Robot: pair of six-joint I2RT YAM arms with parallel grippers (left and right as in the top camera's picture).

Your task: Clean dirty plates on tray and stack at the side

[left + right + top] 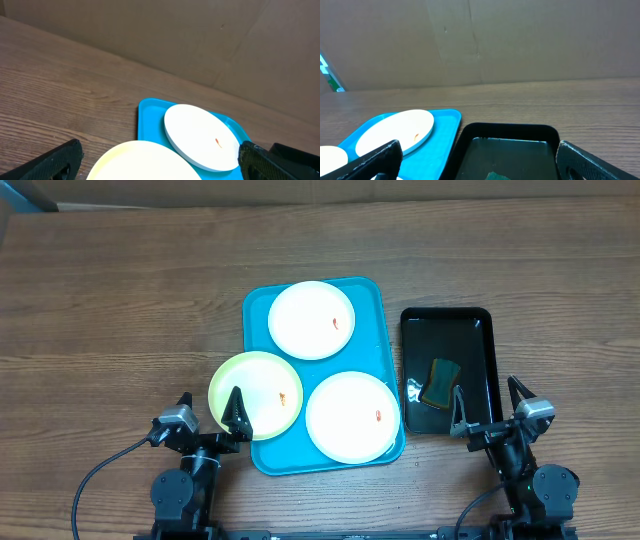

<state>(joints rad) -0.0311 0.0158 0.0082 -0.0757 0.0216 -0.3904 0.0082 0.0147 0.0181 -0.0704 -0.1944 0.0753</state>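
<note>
On the turquoise tray [375,320] lie three plates, each with a small red-orange smear: a white plate [311,320] at the back, a white plate [352,416] at the front right, and a pale yellow-green plate [256,394] overhanging the tray's left rim. My left gripper [209,409] stands open at the table's front, just before the yellow-green plate [145,162], with the back white plate [202,136] beyond. My right gripper [490,402] is open at the front of the black tray [480,380], holding nothing. The turquoise tray [442,135] and back white plate [395,131] show at the left in the right wrist view.
A glossy black tray [510,132] stands right of the turquoise tray, with a green-and-yellow sponge [441,383] lying in it. Bare wooden table [120,310] spreads to the left and behind. A cardboard wall [480,40] rises at the back.
</note>
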